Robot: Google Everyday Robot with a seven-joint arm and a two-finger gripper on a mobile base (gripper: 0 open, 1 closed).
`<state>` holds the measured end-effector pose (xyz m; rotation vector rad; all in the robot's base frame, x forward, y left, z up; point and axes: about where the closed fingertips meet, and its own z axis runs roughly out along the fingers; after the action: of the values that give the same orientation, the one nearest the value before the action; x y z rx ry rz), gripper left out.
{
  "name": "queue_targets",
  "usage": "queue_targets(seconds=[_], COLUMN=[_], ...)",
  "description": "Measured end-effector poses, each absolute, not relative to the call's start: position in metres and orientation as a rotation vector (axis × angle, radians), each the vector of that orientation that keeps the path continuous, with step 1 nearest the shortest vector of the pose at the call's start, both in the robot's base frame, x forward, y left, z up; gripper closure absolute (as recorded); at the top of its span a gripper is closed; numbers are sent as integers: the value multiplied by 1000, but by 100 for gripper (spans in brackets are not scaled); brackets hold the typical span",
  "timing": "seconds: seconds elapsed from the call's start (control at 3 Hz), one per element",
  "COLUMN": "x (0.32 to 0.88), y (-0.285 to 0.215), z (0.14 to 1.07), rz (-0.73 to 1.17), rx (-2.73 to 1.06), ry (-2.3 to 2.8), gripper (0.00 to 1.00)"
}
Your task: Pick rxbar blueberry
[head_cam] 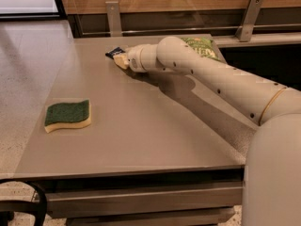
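The rxbar blueberry (114, 52) is a small dark navy bar lying at the far middle of the grey table (141, 126). My gripper (121, 60) reaches in from the right at the end of the long white arm and sits right at the bar, its pale tip over the bar's near right end. Most of the bar is hidden behind the gripper; only its far left corner shows.
A green-and-yellow sponge (67, 115) lies at the table's near left. A green chip bag (203, 47) lies at the far right behind my arm. A wooden wall with metal brackets (113, 14) runs behind the table. Tiled floor lies to the left.
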<state>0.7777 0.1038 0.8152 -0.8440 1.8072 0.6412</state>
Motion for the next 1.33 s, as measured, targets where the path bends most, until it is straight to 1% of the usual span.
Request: queue_targets(seconds=[1.33], x=[778], y=[104], z=[816], rz=[641], rx=[-844], ry=[1807], gripper=[100])
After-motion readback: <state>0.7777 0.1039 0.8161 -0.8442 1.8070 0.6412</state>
